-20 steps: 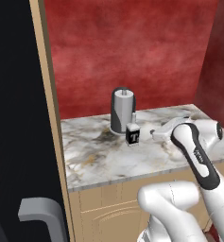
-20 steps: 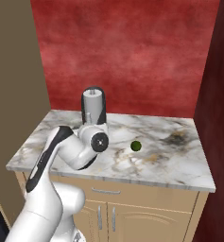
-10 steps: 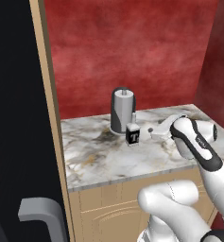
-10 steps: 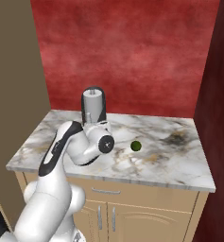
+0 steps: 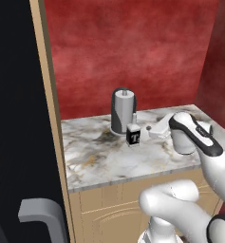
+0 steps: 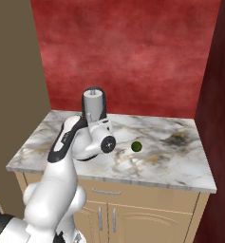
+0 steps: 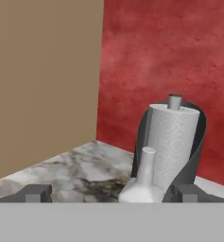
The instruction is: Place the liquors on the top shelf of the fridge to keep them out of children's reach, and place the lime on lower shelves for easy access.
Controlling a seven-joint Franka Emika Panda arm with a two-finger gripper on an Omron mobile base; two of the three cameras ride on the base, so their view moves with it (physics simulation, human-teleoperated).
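Marble countertop (image 5: 99, 161) against a red wall, my landmark. My claw (image 7: 111, 194) is released, both tips spread wide, holding nothing. 1 liquor bottle (image 7: 142, 185) with a white neck stands upright dead ahead between my fingertips (image 7: 35, 194), long axis vertical, the paper-towel roll (image 7: 172, 142) just behind it. Square "T" bottle (image 5: 133, 135) sits on the countertop just in front of that roll. Lime (image 6: 137, 146) lies mid-countertop, beside my wrist. Fridge door (image 5: 19, 123) stands left of the countertop; shelves hidden, contents unknown. Likely next: advance, clamp the neck.
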